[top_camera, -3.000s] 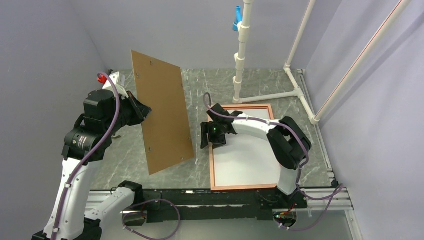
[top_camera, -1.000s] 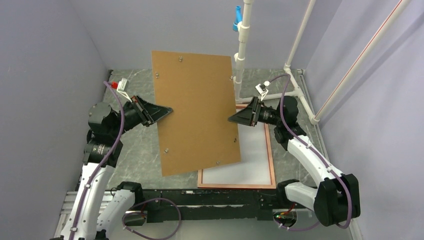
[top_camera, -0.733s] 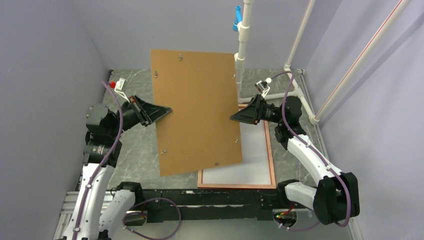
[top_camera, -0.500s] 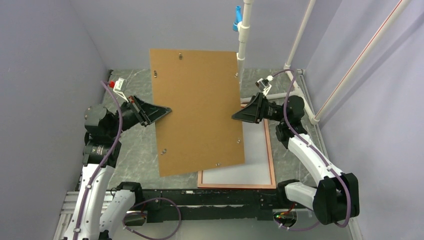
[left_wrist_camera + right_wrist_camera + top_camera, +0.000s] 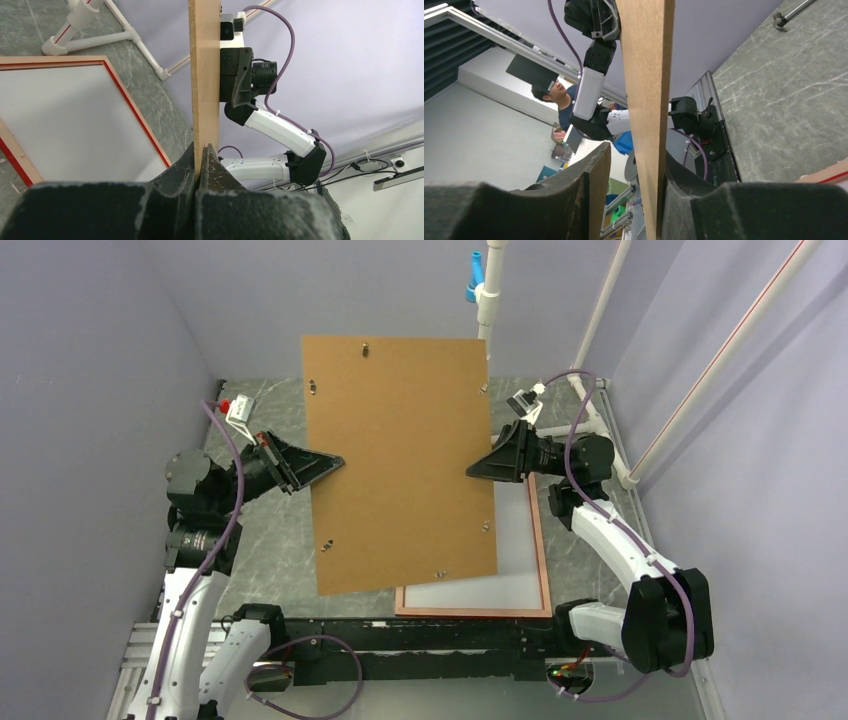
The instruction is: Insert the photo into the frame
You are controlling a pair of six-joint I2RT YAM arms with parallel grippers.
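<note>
A plain brown backing board (image 5: 400,460) hangs tilted in the air above the table. My left gripper (image 5: 335,458) is shut on its left edge; the left wrist view shows the board (image 5: 205,75) edge-on, pinched at the gripper (image 5: 204,150). My right gripper (image 5: 472,470) is open around the board's right edge; in the right wrist view the board (image 5: 646,75) leans on one finger, with a gap to the other at the gripper (image 5: 634,155). The frame (image 5: 541,540) lies flat below, copper-orange edge up. The photo's white back (image 5: 515,540) fills it, partly hidden by the board.
A white pipe stand (image 5: 485,350) with a blue piece (image 5: 475,275) on top rises behind the board. Its base pipes (image 5: 590,420) run along the back right of the table. Lilac walls close in on the left, back and right.
The left arm swung the board from the left over the frame. The right gripper left the frame and rose to the board's right edge. In the last second the board shifted slightly right.
</note>
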